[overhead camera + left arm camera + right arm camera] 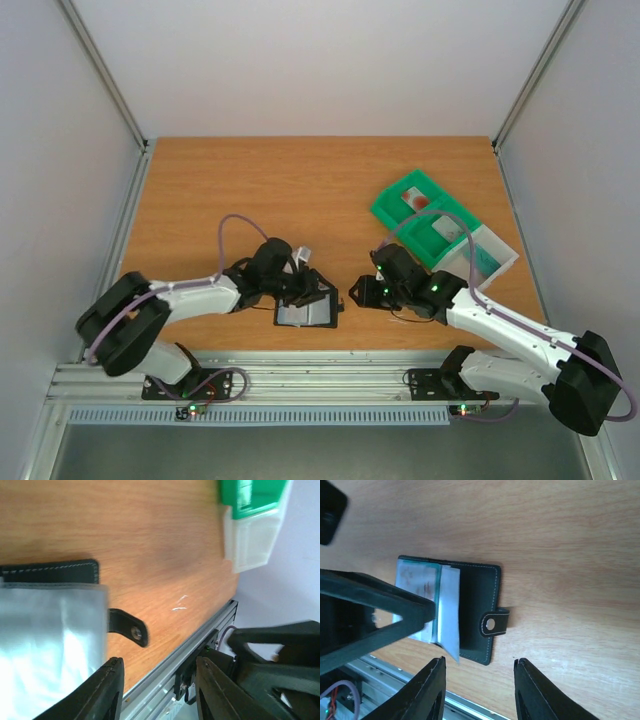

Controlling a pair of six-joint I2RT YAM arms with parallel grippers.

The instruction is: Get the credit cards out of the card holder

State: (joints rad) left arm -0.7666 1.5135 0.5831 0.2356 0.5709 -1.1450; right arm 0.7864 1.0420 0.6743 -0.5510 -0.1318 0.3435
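The card holder [305,315] lies open near the table's front edge, black outside with a blue-grey lining [50,645] and a snap strap [492,624]. In the right wrist view a pale sheet with a teal edge [417,580] shows inside it. My left gripper [312,292] is open, with its fingers above the open holder. My right gripper [362,292] is open and empty, just right of the holder, apart from it. A pale card with a red mark [416,199] lies in the green tray.
A green compartmented tray [395,215] with a white end section [500,262] stands at the back right; it also shows in the left wrist view [250,497]. The aluminium rail [330,365] runs along the front edge just in front of the holder.
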